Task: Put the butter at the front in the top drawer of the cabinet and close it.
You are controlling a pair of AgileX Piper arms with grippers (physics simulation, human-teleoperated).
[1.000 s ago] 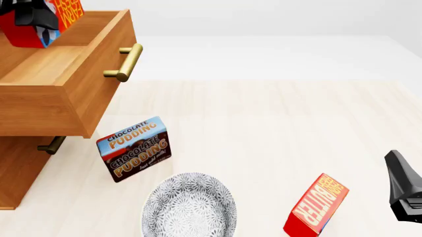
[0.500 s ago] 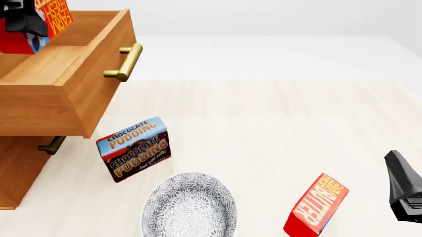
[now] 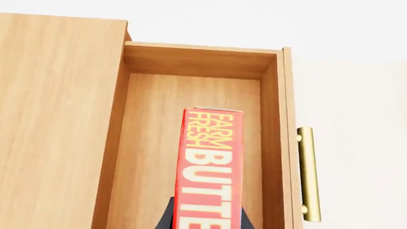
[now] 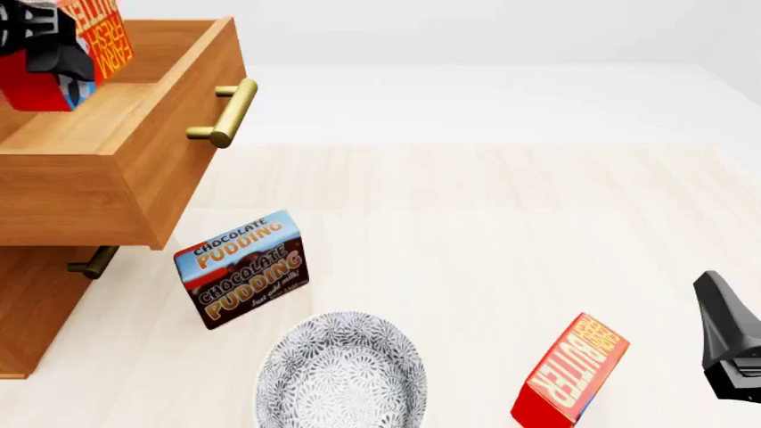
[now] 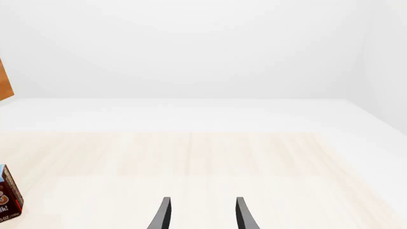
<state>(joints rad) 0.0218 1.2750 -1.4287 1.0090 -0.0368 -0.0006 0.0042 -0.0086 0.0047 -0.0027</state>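
A red butter (image 4: 93, 36) carton hangs over the pulled-out top drawer (image 4: 119, 116) of the cabinet (image 4: 36, 303), with my left gripper (image 4: 53, 55) shut on it. Seen from the left wrist, the butter (image 3: 210, 162) stands on edge above the drawer's bare floor (image 3: 152, 133), between the dark fingers (image 3: 167, 217). Another butter (image 4: 571, 370) carton stands tilted on the table at the front right. Beside it, at the right edge, is my right gripper (image 4: 728, 348). In its own view the right gripper (image 5: 203, 214) is open with nothing between its fingers.
A Chocolate Pudding box (image 4: 244, 267) stands in front of the cabinet, and a patterned grey bowl (image 4: 341, 370) sits just in front of it. The drawer's brass handle (image 4: 226, 111) juts toward the table's middle. A lower drawer handle (image 4: 92, 262) shows beneath.
My left gripper has carried the butter a little to the left over the open drawer, tilting it slightly. The right arm and the things on the table have not moved.
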